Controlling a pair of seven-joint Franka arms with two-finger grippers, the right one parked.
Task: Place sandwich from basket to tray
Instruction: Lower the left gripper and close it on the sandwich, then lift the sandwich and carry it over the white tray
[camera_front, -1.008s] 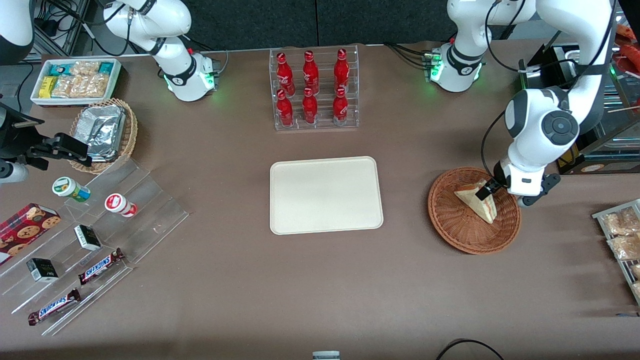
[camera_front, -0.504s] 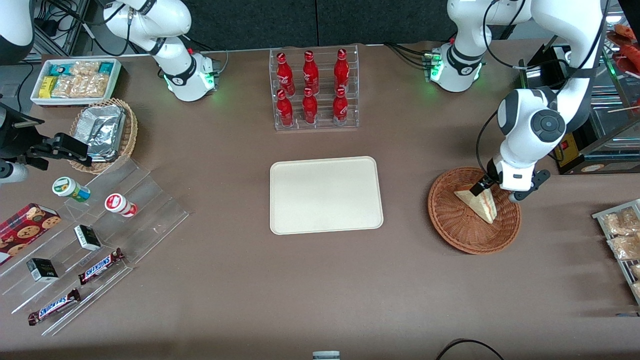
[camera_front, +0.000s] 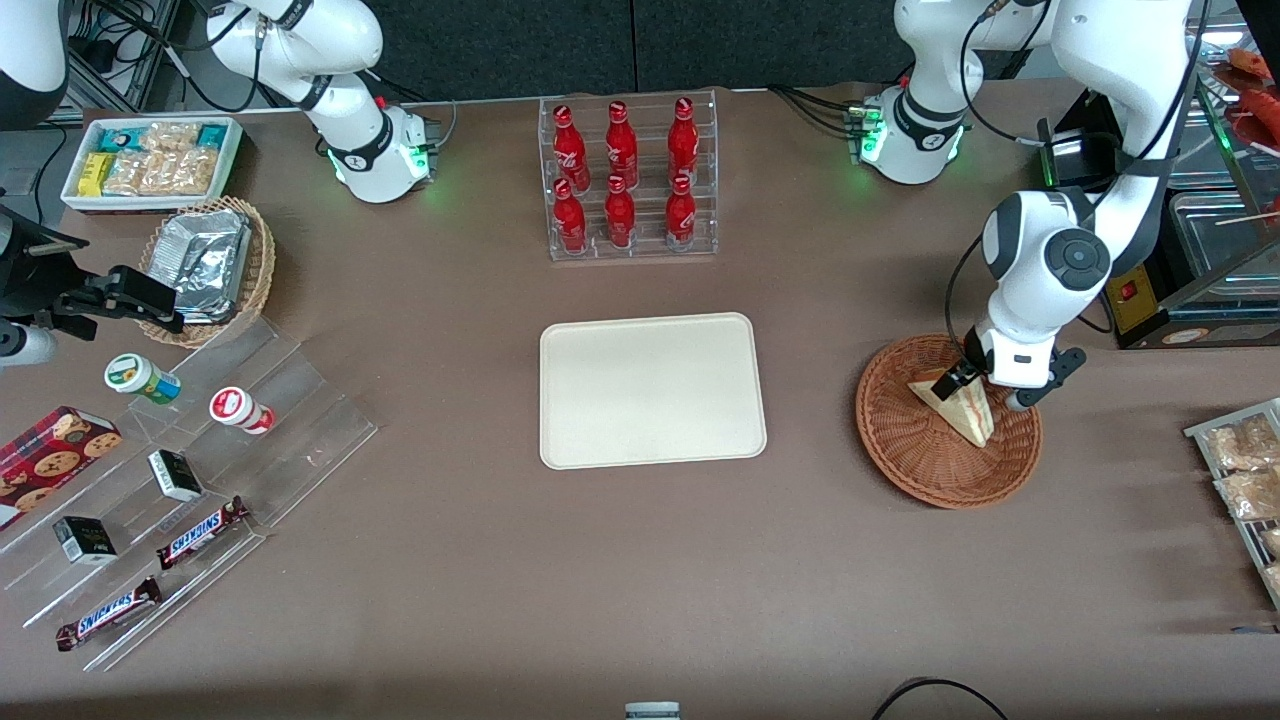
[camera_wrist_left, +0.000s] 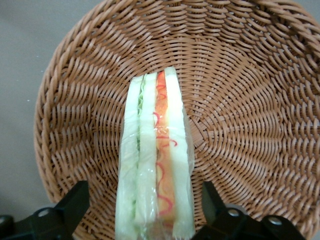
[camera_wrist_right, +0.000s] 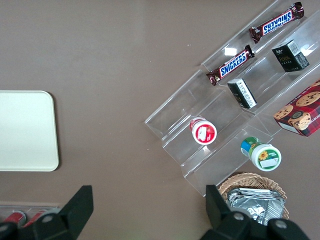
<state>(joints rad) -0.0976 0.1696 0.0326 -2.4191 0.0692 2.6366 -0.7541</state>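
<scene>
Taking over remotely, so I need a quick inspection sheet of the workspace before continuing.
Surface: brown table, flat.
Job's things: sandwich standing on edge in the basket; tray bare, toward the table's middle.
Clutter: red bottles in a rack; snack bars, small boxes and cups on clear steps; foil packets in a tan basket; snack bin.
Grippers: tool open, fingers either side of the sandwich, apart from it.
Cables: black cable at the table's near edge.
Surroundings: machine and a case of packaged breads at the right edge.

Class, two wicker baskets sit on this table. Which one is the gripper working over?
The reddish-brown basket holding the sandwich; the gripper straddles that sandwich, open. The tan basket holds foil packets.
</scene>
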